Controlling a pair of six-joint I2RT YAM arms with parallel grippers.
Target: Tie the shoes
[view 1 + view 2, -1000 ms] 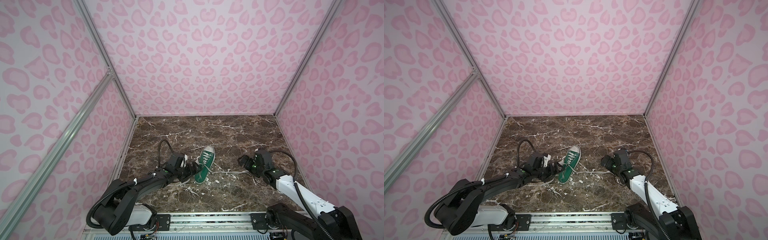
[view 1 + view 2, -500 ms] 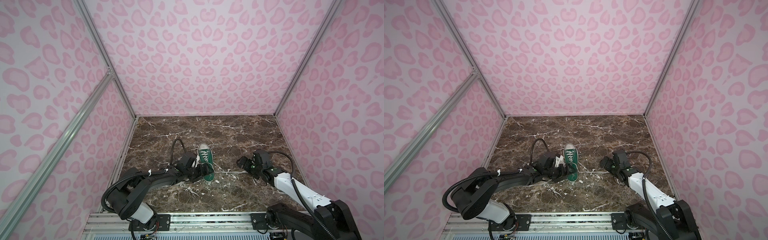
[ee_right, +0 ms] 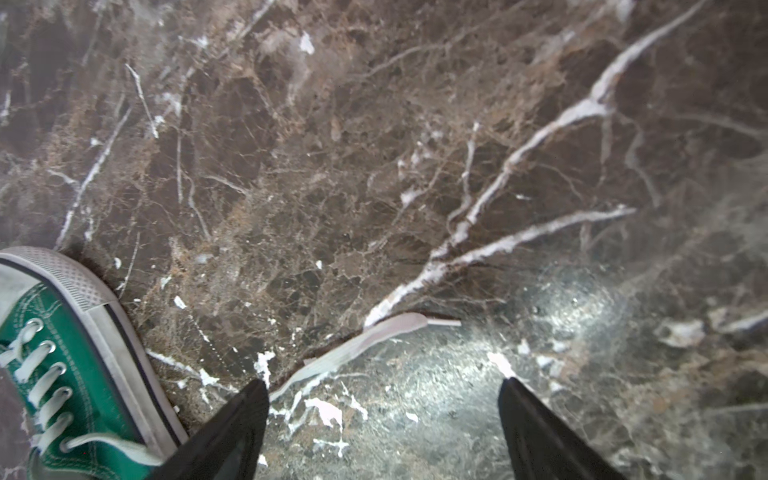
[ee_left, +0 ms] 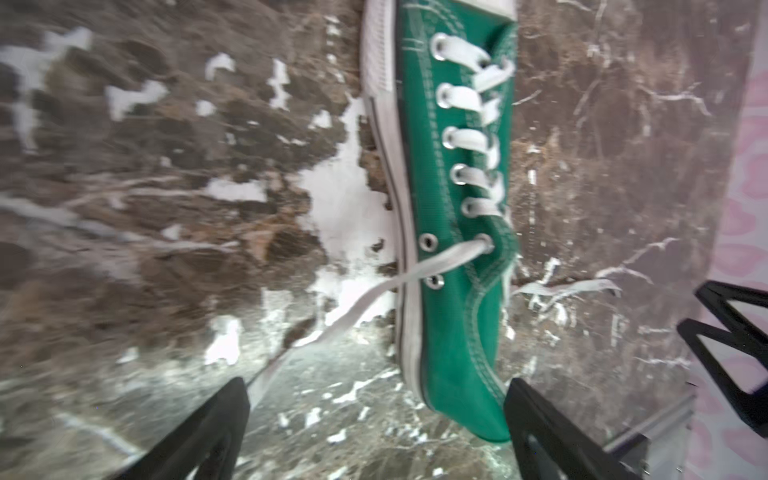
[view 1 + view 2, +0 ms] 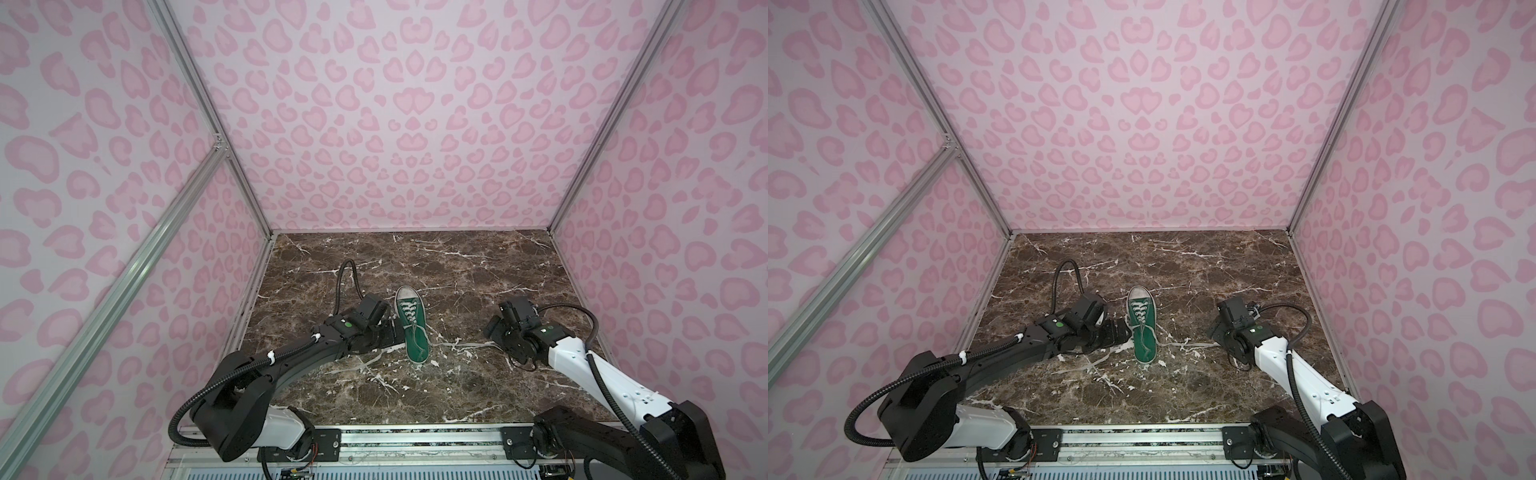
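Observation:
The green shoe lies on its sole in the middle of the marble floor, with its white toe cap toward the back wall. Its white laces are untied. One lace trails off toward my left gripper's finger. The other lace lies flat toward my right gripper. My left gripper is open, low beside the shoe's left side, and the heel sits to the right of its fingers. My right gripper is open over the lace's end, to the right of the shoe.
Pink patterned walls close in the floor on three sides. An aluminium rail with both arm bases runs along the front edge. The marble floor has white veins that look like lace.
The shoe has turned from tilted toe-right to toe straight at the back wall, with its heel swung right. My left gripper has followed it rightward. The right arm has barely shifted.

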